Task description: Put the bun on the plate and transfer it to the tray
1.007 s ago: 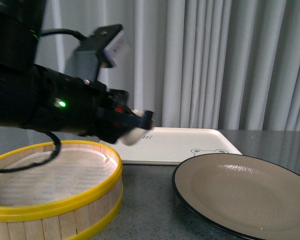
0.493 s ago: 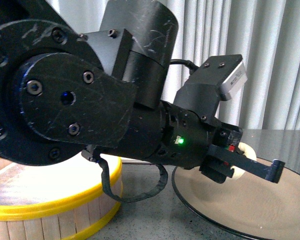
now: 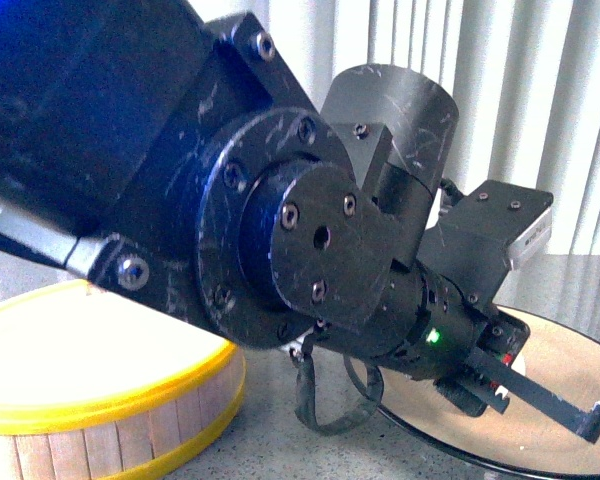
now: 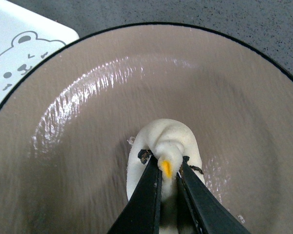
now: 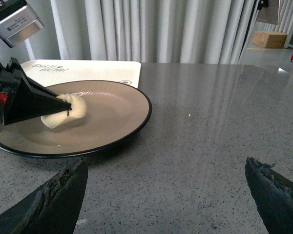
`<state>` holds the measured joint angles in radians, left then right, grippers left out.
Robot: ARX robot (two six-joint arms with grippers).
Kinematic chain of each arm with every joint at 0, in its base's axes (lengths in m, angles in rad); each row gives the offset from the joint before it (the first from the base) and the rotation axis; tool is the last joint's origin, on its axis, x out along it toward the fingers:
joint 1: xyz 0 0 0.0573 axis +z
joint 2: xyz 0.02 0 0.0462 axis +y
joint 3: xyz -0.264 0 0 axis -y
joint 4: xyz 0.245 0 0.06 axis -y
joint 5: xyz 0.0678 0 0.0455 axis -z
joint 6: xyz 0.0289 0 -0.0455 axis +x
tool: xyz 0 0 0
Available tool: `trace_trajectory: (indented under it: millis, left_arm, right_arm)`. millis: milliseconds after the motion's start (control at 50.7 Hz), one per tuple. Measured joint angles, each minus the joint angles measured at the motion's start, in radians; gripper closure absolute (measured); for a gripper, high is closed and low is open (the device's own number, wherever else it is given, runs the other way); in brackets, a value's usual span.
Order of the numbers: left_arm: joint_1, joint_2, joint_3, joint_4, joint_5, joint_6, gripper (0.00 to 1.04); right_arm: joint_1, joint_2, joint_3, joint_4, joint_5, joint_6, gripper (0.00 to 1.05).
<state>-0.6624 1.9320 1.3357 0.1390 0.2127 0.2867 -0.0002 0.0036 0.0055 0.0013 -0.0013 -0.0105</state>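
Front cam is mostly blocked by the left arm (image 3: 280,210), so the tray (image 5: 103,71) doesn't show there, only a bit of the bun and a large part of the plate (image 3: 568,345), and the tray's lettering (image 5: 51,68) is unreadable.

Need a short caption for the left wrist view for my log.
Left end effector pinching the bun on the plate, tray corner beside the rim.

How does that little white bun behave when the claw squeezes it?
Probably soft: the bun bulges around the pinching tips of the left gripper and looks squashed out of round. Probably light, since only a pinch at its top holds it. Unlikely to roll, lying slumped on the plate.
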Motion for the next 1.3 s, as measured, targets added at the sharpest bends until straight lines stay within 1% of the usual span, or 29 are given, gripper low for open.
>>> trace_trajectory:
  millis: [79,99,257,513,553,572,612,671,750,1125,1303]
  left_arm:
    - [0.0,0.0,0.016,-0.029,0.003,0.003,1.0]
    - [0.0,0.001,0.018,-0.037,0.007,0.001,0.98]
    - [0.0,0.005,0.019,-0.043,0.008,0.003,0.66]
    - [-0.001,0.005,0.019,-0.042,0.023,-0.018,0.33]
    - [-0.003,0.003,0.018,-0.043,0.023,-0.019,0.25]
    - [-0.004,0.003,0.018,-0.044,0.022,-0.019,0.24]
    - [-0.01,0.0,0.018,-0.048,0.022,-0.019,0.15]
    - [-0.018,-0.005,0.016,-0.055,0.021,-0.019,0.05]
    - [-0.029,-0.008,0.014,-0.059,0.02,-0.019,0.07]
    - [-0.041,-0.01,0.035,-0.085,-0.002,-0.043,0.07]
    - [-0.01,-0.016,0.092,-0.085,0.016,-0.097,0.07]
  right_arm:
    - [0.0,0.0,0.0,0.0,0.0,0.0,0.09]
    - [0.0,0.0,0.0,0.0,0.0,0.0,0.09]
    - [0.0,0.0,0.0,0.0,0.0,0.0,0.09]
    - [0.0,0.0,0.0,0.0,0.0,0.0,0.09]
    - [0.0,0.0,0.0,0.0,0.0,0.0,0.09]
    - [0.0,0.0,0.0,0.0,0.0,0.0,0.09]
    - [0.0,0.0,0.0,0.0,0.0,0.0,0.09]
    - [0.0,0.0,0.0,0.0,0.0,0.0,0.09]
    - [0.0,0.0,0.0,0.0,0.0,0.0,0.09]
    - [0.0,0.0,0.0,0.0,0.0,0.0,0.09]
    - [0.0,0.0,0.0,0.0,0.0,0.0,0.09]
